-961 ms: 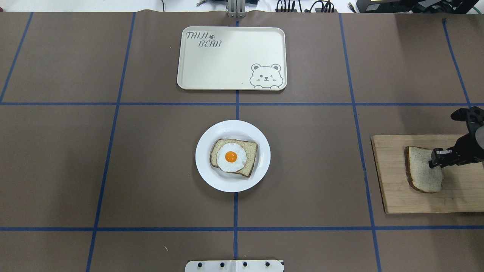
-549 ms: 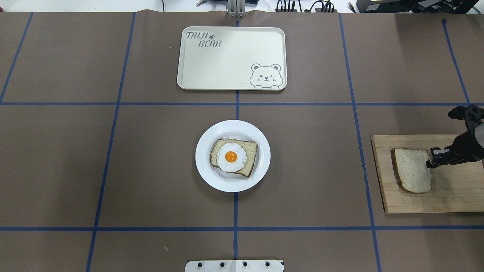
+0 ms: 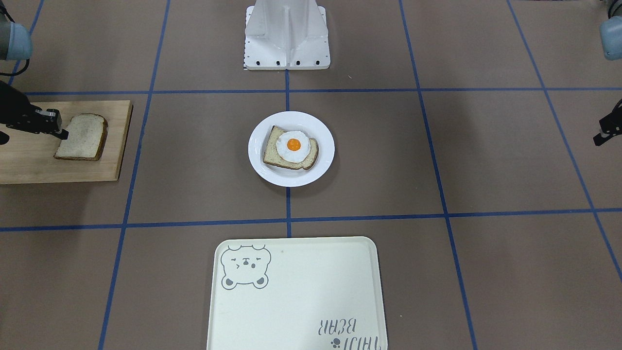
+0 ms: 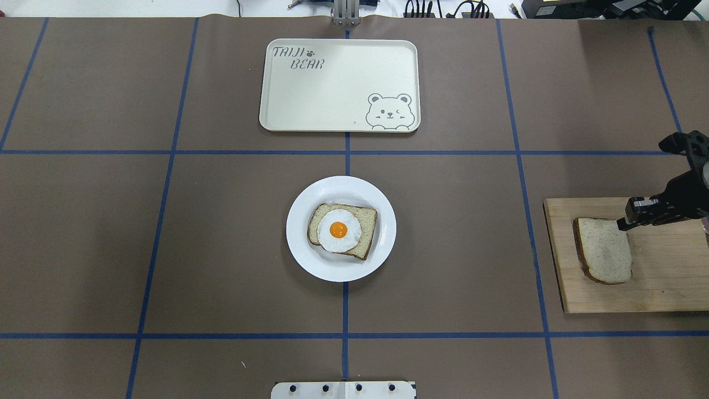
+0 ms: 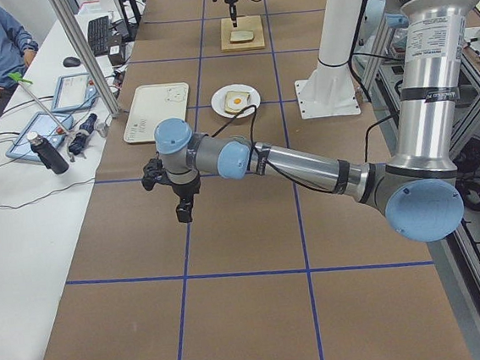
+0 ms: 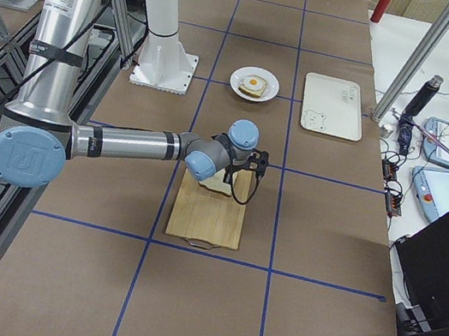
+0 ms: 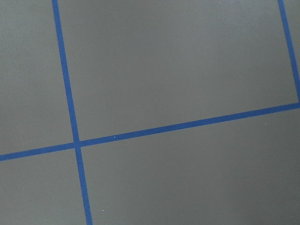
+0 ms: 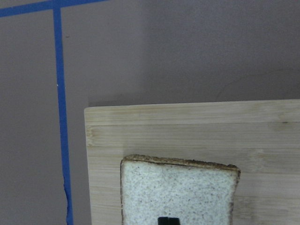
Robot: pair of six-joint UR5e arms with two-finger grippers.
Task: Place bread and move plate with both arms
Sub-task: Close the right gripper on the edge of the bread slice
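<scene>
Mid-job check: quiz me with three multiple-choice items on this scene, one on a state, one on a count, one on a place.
1. The slice on the plate is: A bare; B topped with a fried egg; C cut in half.
2. Bread slices in view: A one; B two; C three.
3. The plain bread lies on: A the plate; B the tray; C the board.
Answers: 1 B, the egg sits on it. 2 B, one is on the plate and one on the board. 3 C, it lies on the board by the right pincer.
</scene>
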